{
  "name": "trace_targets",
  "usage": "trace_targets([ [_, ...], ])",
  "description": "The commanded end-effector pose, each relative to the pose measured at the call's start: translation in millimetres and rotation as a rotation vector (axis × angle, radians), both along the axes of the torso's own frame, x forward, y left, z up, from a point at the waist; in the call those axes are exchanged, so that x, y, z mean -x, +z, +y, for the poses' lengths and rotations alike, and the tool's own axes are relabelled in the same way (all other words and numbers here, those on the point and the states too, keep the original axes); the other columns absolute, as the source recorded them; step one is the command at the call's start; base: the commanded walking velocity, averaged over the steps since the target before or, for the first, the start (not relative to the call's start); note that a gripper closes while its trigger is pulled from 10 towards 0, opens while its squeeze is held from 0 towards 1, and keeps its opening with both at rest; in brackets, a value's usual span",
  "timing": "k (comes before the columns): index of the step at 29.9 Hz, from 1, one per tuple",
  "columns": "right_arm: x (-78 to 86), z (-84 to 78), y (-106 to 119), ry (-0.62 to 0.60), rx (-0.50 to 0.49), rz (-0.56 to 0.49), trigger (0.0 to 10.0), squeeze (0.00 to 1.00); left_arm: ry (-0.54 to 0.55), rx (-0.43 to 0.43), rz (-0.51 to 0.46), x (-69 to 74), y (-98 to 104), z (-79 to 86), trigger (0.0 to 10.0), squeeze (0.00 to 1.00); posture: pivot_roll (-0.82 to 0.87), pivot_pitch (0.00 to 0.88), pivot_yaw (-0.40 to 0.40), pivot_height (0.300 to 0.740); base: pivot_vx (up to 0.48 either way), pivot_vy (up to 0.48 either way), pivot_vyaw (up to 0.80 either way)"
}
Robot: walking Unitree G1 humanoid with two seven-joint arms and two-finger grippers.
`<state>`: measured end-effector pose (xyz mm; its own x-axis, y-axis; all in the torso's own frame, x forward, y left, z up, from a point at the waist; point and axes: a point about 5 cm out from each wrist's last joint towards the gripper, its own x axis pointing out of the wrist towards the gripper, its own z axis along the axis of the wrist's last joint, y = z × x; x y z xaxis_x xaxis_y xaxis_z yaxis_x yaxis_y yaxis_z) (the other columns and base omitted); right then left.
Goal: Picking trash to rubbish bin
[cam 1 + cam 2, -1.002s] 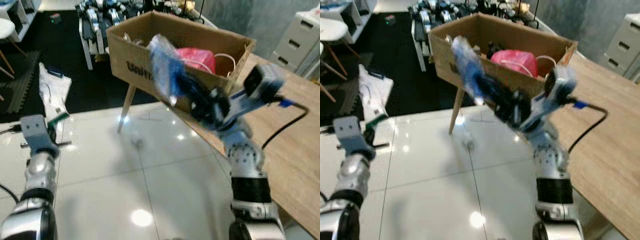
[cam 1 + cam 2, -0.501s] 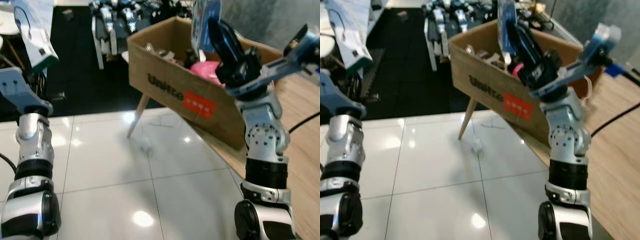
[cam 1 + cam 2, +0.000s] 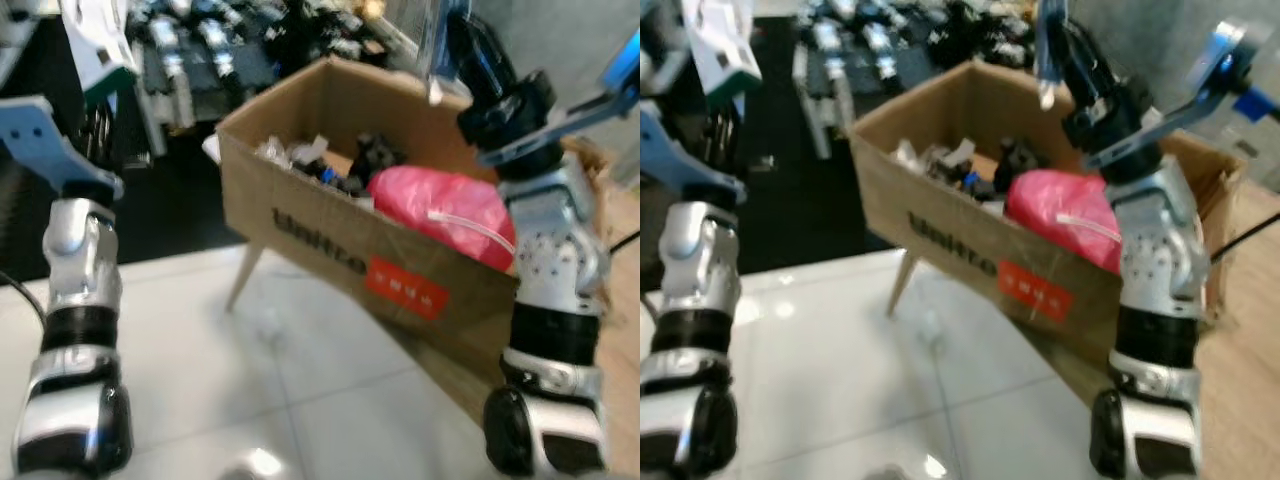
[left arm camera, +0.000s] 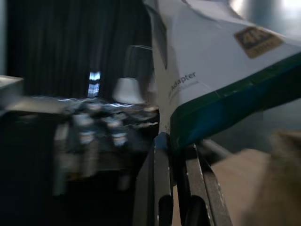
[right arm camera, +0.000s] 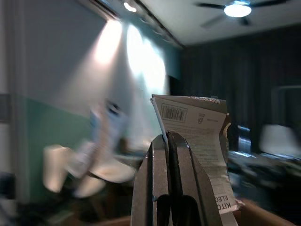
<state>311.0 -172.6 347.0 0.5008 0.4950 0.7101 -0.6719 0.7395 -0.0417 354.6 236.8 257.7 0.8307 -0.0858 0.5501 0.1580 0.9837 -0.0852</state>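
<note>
While both arms are raised, the box (image 3: pixel 340 262) sits mid-frame: brown cardboard, open top, dark lettering and a red label (image 3: pixel 404 287) on its long side, resting on a wooden table (image 3: pixel 1250 400) at right edge, one corner overhanging white floor tiles (image 3: pixel 300 380). Box contents: pink bag (image 3: pixel 440 210) w/ white cord, right-centre; dark item (image 3: pixel 372 155) near middle; pale crumpled scraps (image 3: pixel 290 152) twd. left end. Right gripper (image 3: pixel 462 40), upper right of frame, above the box's far side; fingers (image 5: pixel 170 165) pressed together, clamped on a card (image 5: pixel 200 141) — flat printed piece w/ barcode, standing upright out of the fingertips in wrist view; in head views it reads as a thin bluish sheet (image 3: pixel 1048 35) at top edge. Left gripper (image 4: pixel 175 146), upper left of frame, well apart from box; fingers closed on a packet (image 4: pixel 221 70) — white, dark green band along lower edge, gold badge, partial word "Adapter"; same packet (image 3: pixel 98 35) seen at top left in head view, above the blue-grey wrist block (image 3: pixel 45 140). Bkgd.: black mat (image 3: pixel 150 210) behind the tiles, jumble of dark and silver hardware (image 3: pixel 250 40) along top, too blurred to ID. Table leg (image 3: pixel 245 280) angles down under box's left corner. Small pale scrap (image 3: pixel 930 328) on floor below it.
</note>
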Motion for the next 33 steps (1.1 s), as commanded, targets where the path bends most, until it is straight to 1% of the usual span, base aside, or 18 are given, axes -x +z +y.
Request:
trace_targets([
  [1, -0.2, -4.5, 3.5, -0.063, 0.042, -0.001, 10.0, 0.00, -0.096, -0.020, -0.054, 3.5, 12.7, -14.8, 10.0, 0.00, 0.06, 0.082, -0.001, 0.740, 0.000, 0.000, 0.00],
  [2, -1.7, -6.9, 5.2, -0.111, 0.087, 0.012, 10.0, 0.00, -0.159, -0.036, -0.076, 6.9, 18.5, -22.1, 10.0, 0.00, 0.06, 0.084, 0.000, 0.740, 0.000, 0.000, 0.00],
  [4, -1.7, -6.9, 5.2, -0.111, 0.087, 0.012, 10.0, 0.00, -0.159, -0.036, -0.076, 6.9, 18.5, -22.1, 10.0, 0.00, 0.06, 0.084, 0.000, 0.740, 0.000, 0.000, 0.00],
  [5, -2.1, -8.9, 6.9, -0.150, 0.133, 0.021, 10.0, 0.00, -0.222, -0.049, -0.095, 11.1, 24.0, -27.8, 10.0, 0.00, 0.06, 0.087, 0.000, 0.740, 0.000, 0.000, 0.00],
  [7, -2.4, -13.7, 8.1, -0.275, 0.310, 0.028, 10.0, 0.00, -0.320, -0.111, -0.135, 21.5, 34.1, -34.4, 10.0, 0.00, 0.05, 0.089, 0.003, 0.740, 0.000, 0.000, 0.00],
  [9, -2.6, -17.9, 6.1, -0.351, 0.437, 0.033, 10.0, 0.00, -0.395, -0.151, -0.158, 29.7, 40.4, -37.8, 10.0, 0.00, 0.05, 0.089, 0.003, 0.740, 0.000, 0.000, 0.00],
  [10, -2.6, -17.9, 6.1, -0.351, 0.437, 0.033, 10.0, 0.00, -0.395, -0.151, -0.158, 29.7, 40.4, -37.8, 10.0, 0.00, 0.05, 0.089, 0.003, 0.740, 0.000, 0.000, 0.00],
  [13, -3.5, -26.0, 4.1, -0.417, 0.520, 0.064, 10.0, 0.00, -0.497, -0.197, -0.163, 40.5, 45.0, -42.6, 10.0, 0.00, 0.05, 0.091, 0.002, 0.740, 0.000, 0.000, 0.00],
  [15, -3.8, -28.6, 3.9, -0.435, 0.537, 0.075, 10.0, 0.00, -0.520, -0.213, -0.159, 42.8, 45.3, -44.0, 10.0, 0.00, 0.05, 0.091, 0.002, 0.740, 0.000, 0.000, 0.00],
  [17, -4.6, -36.7, 1.6, -0.470, 0.582, 0.126, 10.0, 0.00, -0.583, -0.282, -0.127, 48.5, 42.1, -51.3, 10.0, 0.00, 0.05, 0.091, 0.002, 0.740, 0.000, 0.000, 0.00],
  [19, -3.2, -41.8, -1.3, -0.465, 0.610, 0.170, 10.0, 0.00, -0.644, -0.353, -0.085, 53.0, 35.7, -61.9, 10.0, 0.00, 0.05, 0.091, 0.002, 0.740, 0.000, 0.000, 0.00],
  [20, -3.2, -41.8, -1.3, -0.465, 0.610, 0.170, 10.0, 0.00, -0.644, -0.353, -0.085, 53.0, 35.7, -61.9, 10.0, 0.00, 0.05, 0.091, 0.002, 0.740, 0.000, 0.000, 0.00],
  [21, -0.6, -40.8, -3.7, -0.422, 0.613, 0.186, 10.0, 0.00, -0.667, -0.391, -0.063, 54.3, 31.7, -67.8, 10.0, 0.00, 0.04, 0.093, 0.005, 0.740, 0.000, 0.000, 0.00],
  [24, 9.8, -30.5, -17.7, -0.312, 0.720, 0.198, 10.0, 0.00, -0.699, -0.475, -0.001, 56.3, 21.6, -79.4, 10.0, 0.00, 0.04, 0.093, 0.005, 0.740, 0.000, 0.000, 0.00],
  [25, 11.7, -27.8, -22.6, -0.292, 0.744, 0.206, 10.0, 0.00, -0.673, -0.491, 0.018, 52.5, 19.0, -82.0, 10.0, 0.00, 0.04, 0.093, 0.005, 0.740, 0.000, 0.000, 0.00],
  [26, 11.7, -27.8, -22.6, -0.292, 0.744, 0.206, 10.0, 0.00, -0.673, -0.491, 0.018, 52.5, 19.0, -82.0, 10.0, 0.00, 0.04, 0.093, 0.005, 0.740, 0.000, 0.000, 0.00],
  [29, 14.0, -22.3, -28.5, -0.261, 0.762, 0.212, 10.0, 0.00, -0.609, -0.499, 0.075, 39.4, 12.3, -92.1, 10.0, 0.00, 0.04, 0.088, 0.014, 0.740, 0.000, 0.000, 0.00],
  [33, 14.4, -20.5, -28.8, -0.252, 0.760, 0.211, 10.0, 0.00, -0.593, -0.495, 0.100, 35.7, 10.3, -96.6, 10.0, 0.00, 0.03, 0.086, 0.019, 0.740, 0.000, 0.000, 0.00],
])
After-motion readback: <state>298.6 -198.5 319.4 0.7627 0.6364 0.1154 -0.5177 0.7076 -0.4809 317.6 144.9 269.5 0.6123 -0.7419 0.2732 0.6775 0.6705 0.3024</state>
